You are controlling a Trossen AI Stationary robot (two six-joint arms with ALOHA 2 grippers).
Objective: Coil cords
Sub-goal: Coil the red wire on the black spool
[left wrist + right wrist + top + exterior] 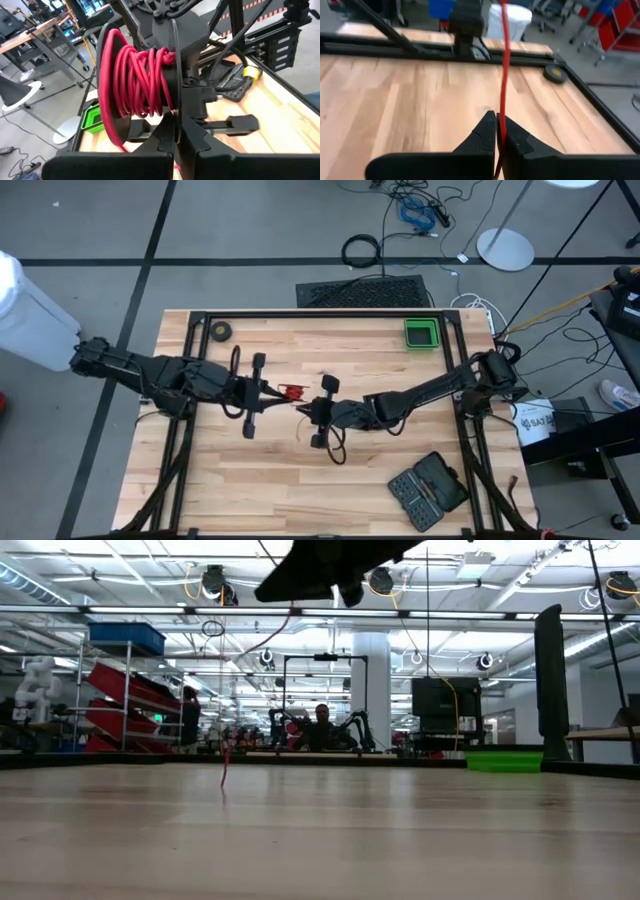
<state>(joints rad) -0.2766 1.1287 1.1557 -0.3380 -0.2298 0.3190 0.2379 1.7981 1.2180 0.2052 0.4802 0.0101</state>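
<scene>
One spool of red wire (137, 82) is in play, held over the middle of the table (230, 490) between the two arms; the cords wrap a dark flanged reel in many loose turns. Left gripper (175, 131): jaws closed on the reel's flange, spool carried clear of the wood. Right gripper (497, 131): jaws closed on the free strand (503, 75), which runs taut from the fingers back toward the spool.

Handling, as judged: wire is thin, light and limp, with a slick jacket, so it likely slips through a loose pinch and springs off the reel if tension drops. Best hold for the strand looks to be close to the spool; the rigid flange is the safe place for the reel.

Count: one spool, one free strand, two grippers. Also on the table: one green tray (421, 333), one small dark tape roll (220, 332), one dark bit case (428, 489).
</scene>
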